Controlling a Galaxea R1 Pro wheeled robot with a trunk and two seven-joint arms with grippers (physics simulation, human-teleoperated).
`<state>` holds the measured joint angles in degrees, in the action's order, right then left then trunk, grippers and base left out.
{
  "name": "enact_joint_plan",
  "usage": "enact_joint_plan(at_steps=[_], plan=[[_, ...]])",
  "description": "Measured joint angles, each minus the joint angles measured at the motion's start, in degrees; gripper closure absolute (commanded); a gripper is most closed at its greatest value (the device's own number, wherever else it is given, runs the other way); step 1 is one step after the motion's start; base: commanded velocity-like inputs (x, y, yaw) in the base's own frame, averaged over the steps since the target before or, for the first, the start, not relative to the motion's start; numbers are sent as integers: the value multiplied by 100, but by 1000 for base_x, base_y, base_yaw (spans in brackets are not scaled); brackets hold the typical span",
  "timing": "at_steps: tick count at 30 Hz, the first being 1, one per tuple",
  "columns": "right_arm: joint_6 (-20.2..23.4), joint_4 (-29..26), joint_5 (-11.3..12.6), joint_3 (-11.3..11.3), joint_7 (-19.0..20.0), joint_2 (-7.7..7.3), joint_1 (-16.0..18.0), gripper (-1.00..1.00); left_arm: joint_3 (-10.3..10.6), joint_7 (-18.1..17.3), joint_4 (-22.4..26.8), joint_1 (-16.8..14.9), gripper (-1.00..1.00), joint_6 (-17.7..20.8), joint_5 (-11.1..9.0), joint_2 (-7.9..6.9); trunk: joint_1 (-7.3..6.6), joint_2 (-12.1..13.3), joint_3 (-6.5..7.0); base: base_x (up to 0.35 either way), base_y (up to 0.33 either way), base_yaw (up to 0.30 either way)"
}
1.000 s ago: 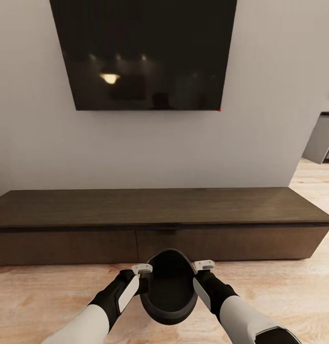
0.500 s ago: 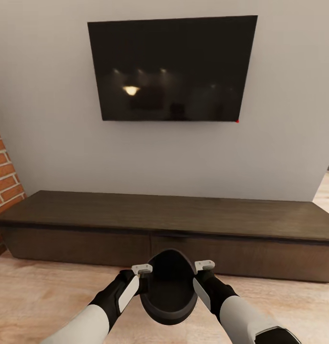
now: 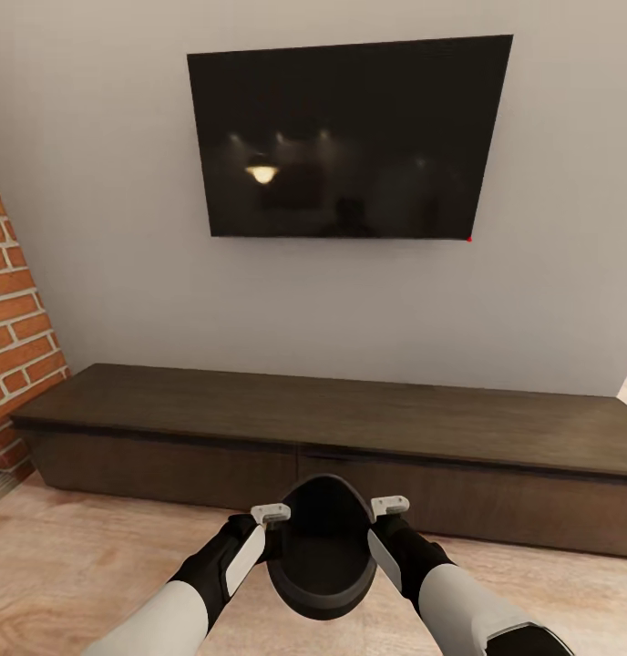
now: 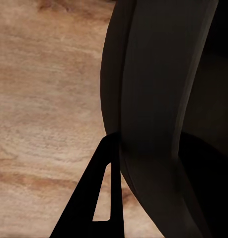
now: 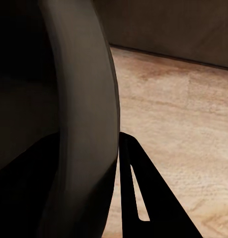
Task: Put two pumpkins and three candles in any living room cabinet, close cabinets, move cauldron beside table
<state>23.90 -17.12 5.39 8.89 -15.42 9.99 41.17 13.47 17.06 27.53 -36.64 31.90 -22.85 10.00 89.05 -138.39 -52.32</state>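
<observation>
The view is seen to have swung left since a second ago; a red brick fireplace edge [image 3: 13, 337] is now admitted, so the base is judged to be turning. The black round cauldron [image 3: 321, 547] is carried between left gripper [image 3: 270, 516] and right gripper [image 3: 389, 507], each pinching its rim. The long dark-brown wooden cabinet [image 3: 332, 428] is found closed beneath the black wall television [image 3: 345, 137]. No table is sighted; the cabinet bars the forward path.

The head view looks forward and down at the cabinet [image 3: 332, 437] from a short way off. Both wrist views sit tight against the cauldron [image 3: 321, 547] wall, sharing wooden floor [image 4: 39, 99] beyond it.
</observation>
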Motion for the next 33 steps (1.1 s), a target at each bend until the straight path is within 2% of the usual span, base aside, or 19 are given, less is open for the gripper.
enact_joint_plan(at_steps=[9, 33], plan=[[-1, 5, 1, 0, 0, 1, 0, 100, -6, -4, 0, 1, 100, 4, 7, 0, 0, 0, -4, 0, 0, 68], [-9, 20, 9, 6, 2, 1, 1, 100, -7, -7, -8, 2, 100, 4, 10, 0, 0, 0, -80, 0, 0, 245]])
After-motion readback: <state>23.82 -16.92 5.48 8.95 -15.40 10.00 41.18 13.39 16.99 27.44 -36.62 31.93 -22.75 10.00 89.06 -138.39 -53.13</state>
